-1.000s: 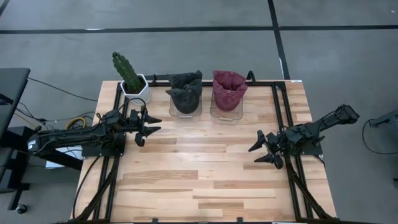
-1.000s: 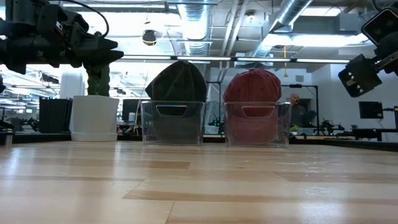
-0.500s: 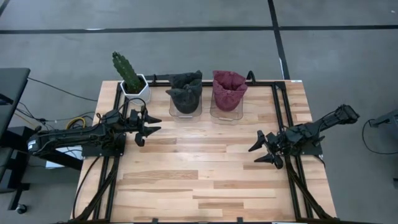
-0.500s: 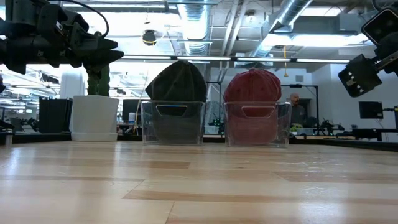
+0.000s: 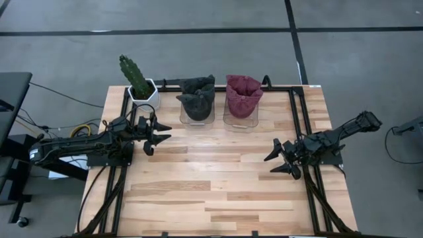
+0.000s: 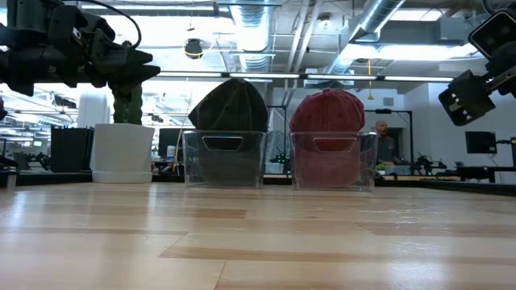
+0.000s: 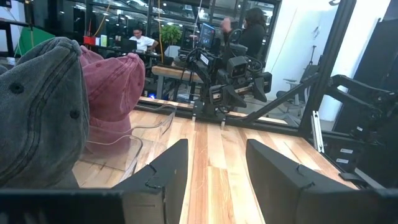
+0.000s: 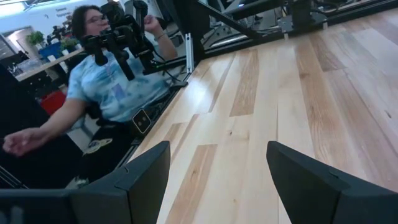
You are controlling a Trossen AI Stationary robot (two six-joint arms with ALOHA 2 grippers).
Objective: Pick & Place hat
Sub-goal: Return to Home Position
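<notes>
Caps: a black head cap point(image 5: 197, 98) fills the left transparent bin point(image 5: 186, 119). A maroon head cap point(image 5: 243, 92) fills the right transparent bin point(image 5: 229, 122). Both bins stand side by side at the far edge of the desk point(image 5: 218, 192).
Left arm point(image 5: 79, 145): held well above the desk's left side. Its jaws are spread apart and empty, near the white pot of a cactus point(image 5: 134, 76) and the left bin.
Right arm point(image 5: 330, 140): folded at the desk's right edge, jaws also spread and empty, well apart from the bins.
Risk: the left jaws sit close to the pot and the left bin. A wide swing on the way home could, I judge, clip either one. The caps bulge above the bin rims, so a knock might tip one out.
Overhead view only: shows how near each arm lies to the pot and bins.
Low view only: shows both caps doming above the clear walls.
Left wrist view only: the black cap looms beside the jaws, with the maroon one just behind.
Right wrist view only: a person in a light blue top point(image 8: 118, 93) sits beyond the desk's edge.
</notes>
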